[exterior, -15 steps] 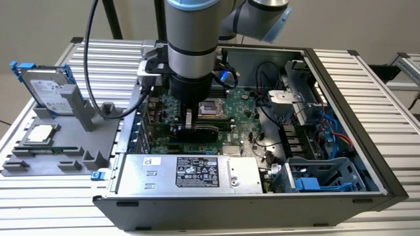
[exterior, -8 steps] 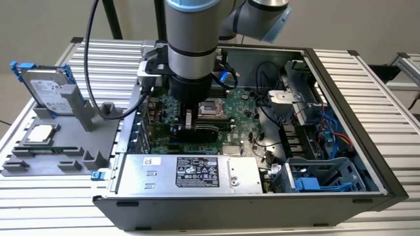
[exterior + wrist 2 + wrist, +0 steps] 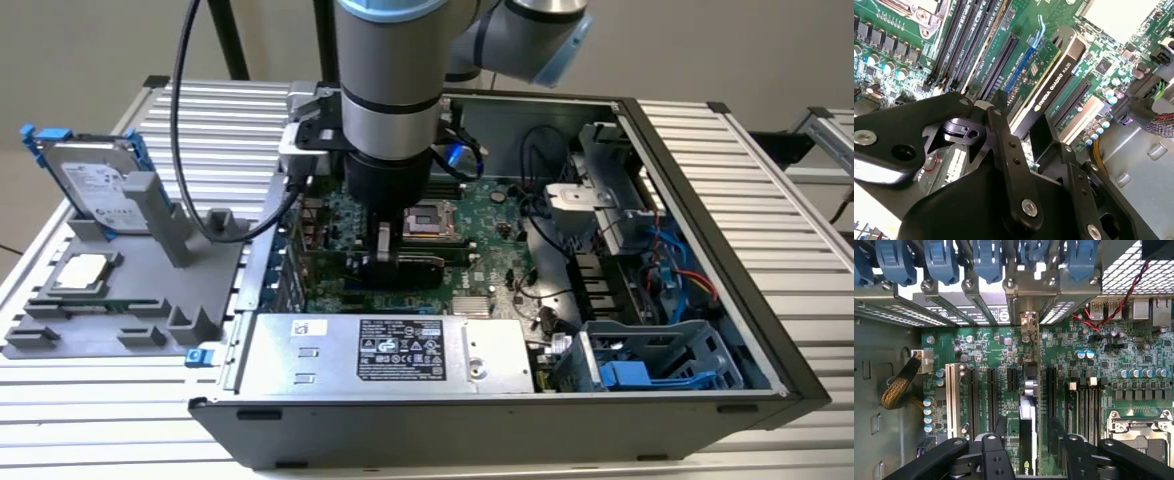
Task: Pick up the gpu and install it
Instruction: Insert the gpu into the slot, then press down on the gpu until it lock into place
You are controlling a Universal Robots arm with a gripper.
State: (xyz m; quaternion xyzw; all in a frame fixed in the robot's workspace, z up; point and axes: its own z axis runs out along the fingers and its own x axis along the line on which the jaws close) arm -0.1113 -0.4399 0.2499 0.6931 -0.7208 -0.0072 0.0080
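The gpu [image 3: 1054,85] stands on edge in a slot of the green motherboard [image 3: 979,347] inside the open computer case [image 3: 747,300]. Its black shroud faces one side and its silver bracket [image 3: 1029,322] reaches the case's rear slot openings. In the exterior view the gpu [image 3: 430,262] is a dark strip below the arm. My gripper [image 3: 1026,125] [image 3: 1028,427] [image 3: 396,252] straddles the card's middle, one black finger [image 3: 1001,427] on each side. Narrow gaps show between the fingers and the card, so it is open.
A grey fixture [image 3: 80,330] on the exterior view's left holds a silver hard drive with blue clips [image 3: 100,185] and a square CPU chip [image 3: 83,270]. Inside the case sit the power supply [image 3: 387,350], the CPU socket [image 3: 434,220], cables [image 3: 667,270] and a drive cage [image 3: 654,365].
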